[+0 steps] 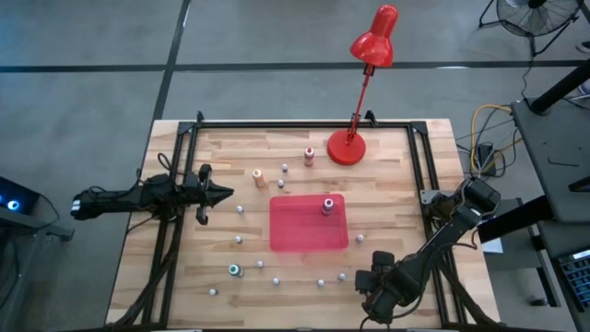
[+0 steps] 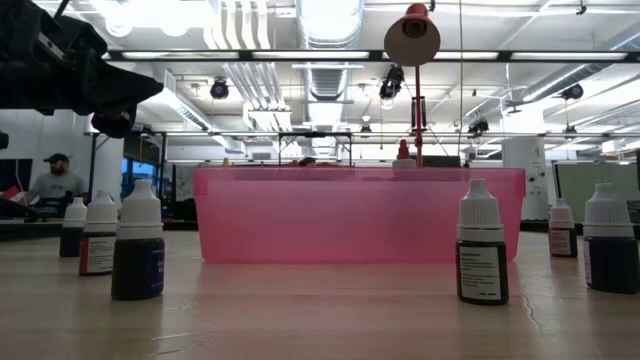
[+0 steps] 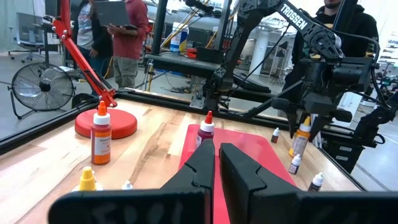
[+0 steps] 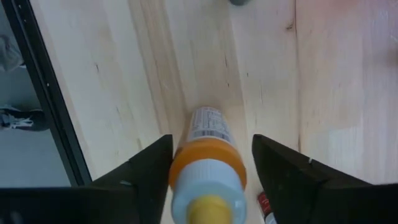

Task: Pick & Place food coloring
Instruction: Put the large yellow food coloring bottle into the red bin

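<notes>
Bright overhead ceiling lights (image 2: 330,15), glare, nearest bottle (image 4: 208,171) blurred

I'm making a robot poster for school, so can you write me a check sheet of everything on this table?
Surface: wooden table, dark frame round it.
Job's things: many tiny food coloring bottles scattered; one pink-capped bottle stands in the red tray.
Clutter: red desk lamp at the far edge.
Grippers: left pincer shut, empty, above the table's left side. Right pincer at the near right corner, fingers either side of an orange bottle, gaps still showing.
Cables: yellow and dark cables right of the table.
Surroundings: people standing, floor fan.
</notes>
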`<control>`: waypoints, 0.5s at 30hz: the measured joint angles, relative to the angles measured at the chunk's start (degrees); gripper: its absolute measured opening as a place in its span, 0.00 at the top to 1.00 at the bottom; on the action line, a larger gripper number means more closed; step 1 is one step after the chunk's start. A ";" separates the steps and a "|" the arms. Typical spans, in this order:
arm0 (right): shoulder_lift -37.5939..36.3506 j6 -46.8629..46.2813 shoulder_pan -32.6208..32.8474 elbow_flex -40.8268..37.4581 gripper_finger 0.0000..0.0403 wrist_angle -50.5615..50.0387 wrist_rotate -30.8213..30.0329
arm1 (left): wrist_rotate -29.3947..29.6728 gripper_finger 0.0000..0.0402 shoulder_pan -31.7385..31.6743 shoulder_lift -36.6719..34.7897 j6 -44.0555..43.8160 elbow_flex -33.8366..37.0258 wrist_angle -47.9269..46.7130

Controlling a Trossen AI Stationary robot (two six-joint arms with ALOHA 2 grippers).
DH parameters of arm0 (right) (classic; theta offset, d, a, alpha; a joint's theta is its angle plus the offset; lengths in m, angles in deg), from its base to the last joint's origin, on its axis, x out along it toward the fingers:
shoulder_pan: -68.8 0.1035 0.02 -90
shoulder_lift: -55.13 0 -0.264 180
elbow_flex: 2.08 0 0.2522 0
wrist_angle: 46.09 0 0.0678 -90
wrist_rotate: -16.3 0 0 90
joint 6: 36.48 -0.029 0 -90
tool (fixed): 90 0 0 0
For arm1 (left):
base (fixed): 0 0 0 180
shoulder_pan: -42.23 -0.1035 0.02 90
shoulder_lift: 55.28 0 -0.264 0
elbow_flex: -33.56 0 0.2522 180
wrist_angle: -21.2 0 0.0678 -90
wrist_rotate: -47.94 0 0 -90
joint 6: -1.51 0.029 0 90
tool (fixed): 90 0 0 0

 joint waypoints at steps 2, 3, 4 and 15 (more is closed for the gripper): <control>0.00 0.00 0.00 0.00 0.53 0.00 0.00 | 0.00 1.00 0.01 -0.02 0.00 0.00 0.00; 0.00 -0.02 0.00 0.00 0.55 0.00 -0.02 | 0.01 1.00 -0.01 -0.02 0.00 0.00 0.00; 0.00 -0.02 0.00 0.00 0.57 0.00 -0.02 | 0.01 1.00 0.00 -0.01 0.00 0.00 0.00; 0.00 -0.33 0.00 0.04 0.63 -0.15 -0.02 | 0.01 1.00 -0.01 0.00 0.00 0.00 0.00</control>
